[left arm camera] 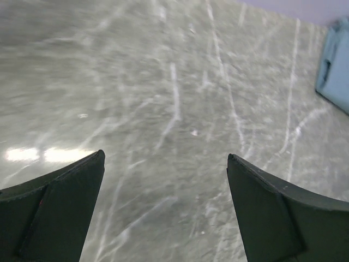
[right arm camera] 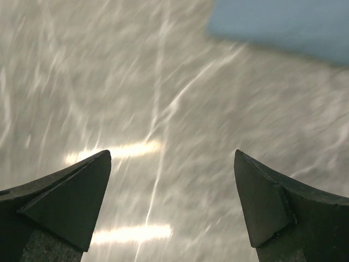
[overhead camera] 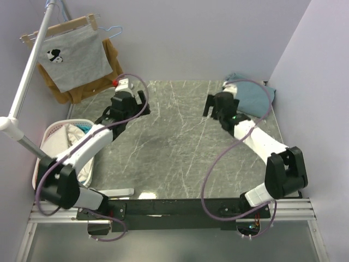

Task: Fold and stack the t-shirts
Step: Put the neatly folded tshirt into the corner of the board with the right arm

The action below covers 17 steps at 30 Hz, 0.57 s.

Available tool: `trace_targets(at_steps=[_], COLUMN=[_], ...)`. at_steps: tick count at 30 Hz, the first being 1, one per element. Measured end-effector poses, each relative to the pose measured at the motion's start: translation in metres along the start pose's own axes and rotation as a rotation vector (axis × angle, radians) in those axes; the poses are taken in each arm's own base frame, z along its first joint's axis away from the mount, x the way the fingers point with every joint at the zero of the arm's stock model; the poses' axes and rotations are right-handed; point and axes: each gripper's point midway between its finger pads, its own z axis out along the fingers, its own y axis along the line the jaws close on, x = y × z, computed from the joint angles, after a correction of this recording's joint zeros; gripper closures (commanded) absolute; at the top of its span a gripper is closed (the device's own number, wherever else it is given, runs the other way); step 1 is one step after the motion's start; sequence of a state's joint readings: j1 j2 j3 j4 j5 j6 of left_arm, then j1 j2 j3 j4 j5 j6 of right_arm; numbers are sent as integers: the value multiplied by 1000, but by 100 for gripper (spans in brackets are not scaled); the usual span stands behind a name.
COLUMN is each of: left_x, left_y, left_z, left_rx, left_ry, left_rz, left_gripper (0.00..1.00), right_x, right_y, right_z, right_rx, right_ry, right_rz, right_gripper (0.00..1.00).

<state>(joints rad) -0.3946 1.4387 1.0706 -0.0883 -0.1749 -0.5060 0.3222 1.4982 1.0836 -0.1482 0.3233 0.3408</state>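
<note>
Because a folded teal t-shirt (overhead camera: 254, 97) sits at the upper right of the marble table (overhead camera: 174, 142), we hold the left gripper (left arm camera: 165, 202) and right gripper (right arm camera: 172, 199) spread wide and empty, seemingly free to fetch another from the laundry basket (overhead camera: 49, 130) at left.

Both arms have white links (overhead camera: 90, 144), black joints (overhead camera: 286, 169) and looping purple cables (overhead camera: 202, 194).

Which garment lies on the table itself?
The teal shirt, folded in the far right corner. The grey shirt and brown garment hang at far left; other cloth sits in the basket.
</note>
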Motion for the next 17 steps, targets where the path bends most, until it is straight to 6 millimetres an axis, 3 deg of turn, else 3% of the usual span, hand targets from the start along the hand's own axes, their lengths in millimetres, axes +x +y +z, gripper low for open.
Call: trace_targets(at_steps=[3,7,14,17], left_x=[-14,-28,-7,-2], left_y=[16,34,65,75], left_z=[-31,-62,-86,-91], left_rx=[-69,-133,-213,-255], left_ry=[-79,-171,-191,-193], left_rz=[-4,-35,-67,-71], left_gripper=[0,1,1,0], right_x=[39,81,120,119], right_y=[29,53,42,45], right_z=[-24,-50,-59,-72], right_rx=[-83,-157,-123,-132], right_ry=[46,95,163,129], right_rz=[-59,-92,-88,-114], right_gripper=[0,0,0,0])
